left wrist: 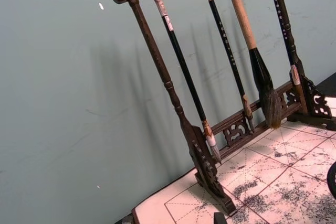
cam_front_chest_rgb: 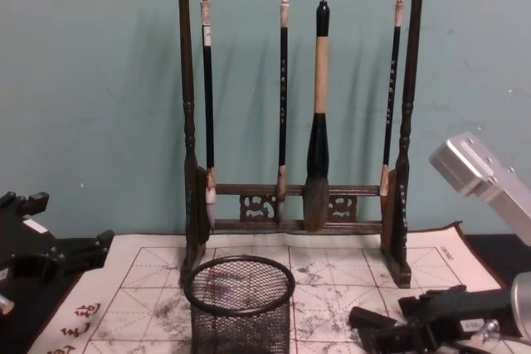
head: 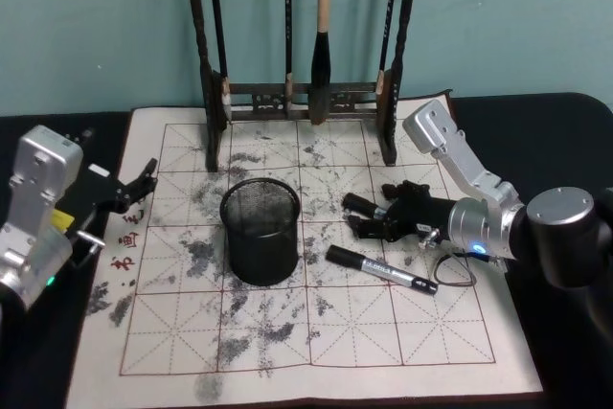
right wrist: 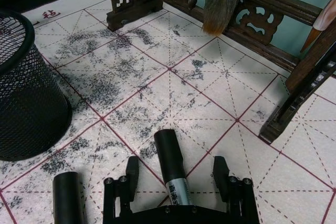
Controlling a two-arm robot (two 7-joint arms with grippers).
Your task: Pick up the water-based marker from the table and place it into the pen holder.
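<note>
A cream gridded mat with red lines and grey ink smudges covers the table (head: 421, 352), and dark tabletop shows at its edges. Behind it is a plain teal wall. At the top centre of the head view, a dark wooden brush rack (head: 297, 98) stands on the mat's far edge with 4 brushes hanging from it.

The pen holder (head: 259, 237) stands upright at the frame's centre. The water-based marker (head: 383, 270) lies flat on the mat to its right, well apart from it, with the black cap pointing toward the holder.

The right gripper (head: 356, 217) reaches in from the right, just above the marker in the frame. In the right wrist view its 2 fingers (right wrist: 132, 174) are spread, and the cap sits between them with a gap on each side, ungripped.

The left gripper (head: 146, 182) is at the left edge, off the mat's grid, with its fingers apart and nothing in them.
</note>
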